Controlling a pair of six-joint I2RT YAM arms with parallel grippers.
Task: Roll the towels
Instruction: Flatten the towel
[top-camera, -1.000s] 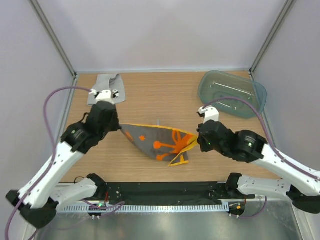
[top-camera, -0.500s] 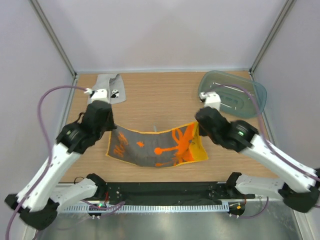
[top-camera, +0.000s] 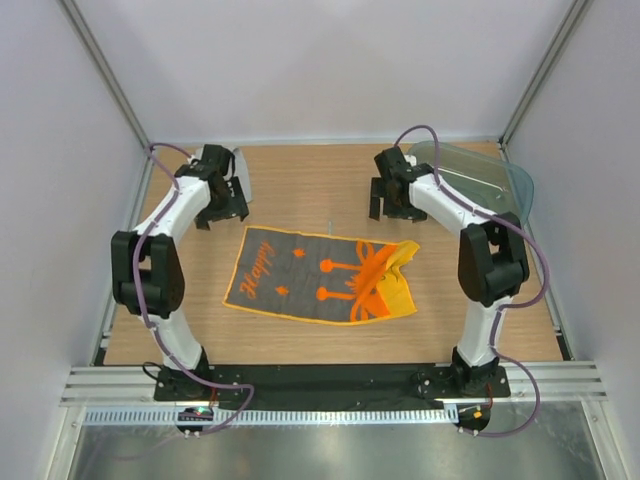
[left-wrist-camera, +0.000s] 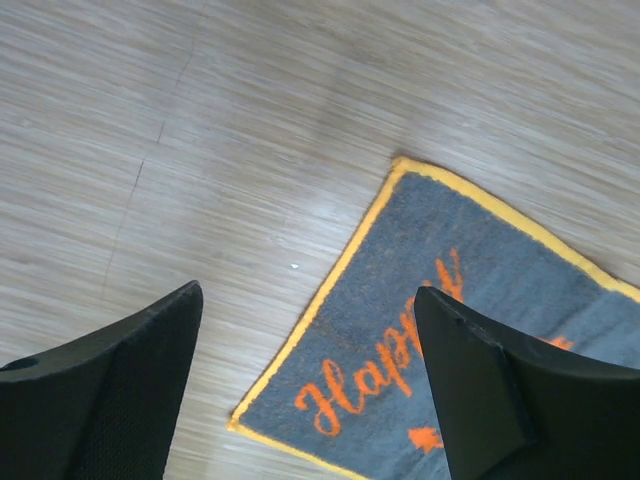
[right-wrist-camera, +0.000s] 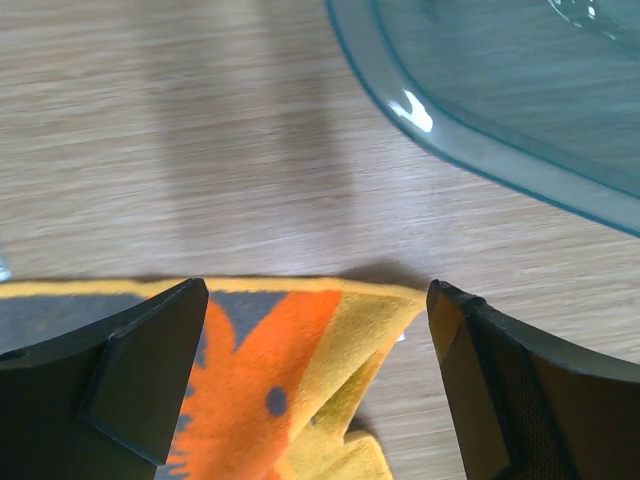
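The orange and dark grey towel (top-camera: 300, 272) lies spread out flat in the middle of the table, with "Happy" lettering at its left end (left-wrist-camera: 440, 330). Its right end is folded over in a yellow crumple (top-camera: 392, 278) (right-wrist-camera: 350, 370). My left gripper (top-camera: 222, 202) (left-wrist-camera: 310, 400) hangs open above the towel's back left corner, holding nothing. Over the back right corner my right gripper (top-camera: 393, 200) (right-wrist-camera: 315, 390) is open and empty as well. The light grey towel (top-camera: 241, 174) lies at the back left, mostly hidden behind my left arm.
A translucent blue-green tub (top-camera: 485, 178) (right-wrist-camera: 500, 90) stands at the back right, just behind my right arm. Grey walls close in the table on three sides. Bare wood (top-camera: 310, 190) shows between the two grippers.
Both grippers have opened and let go of the orange towel, and have moved down and back. The towel, held stretched in the air before, now lies flat on the table.
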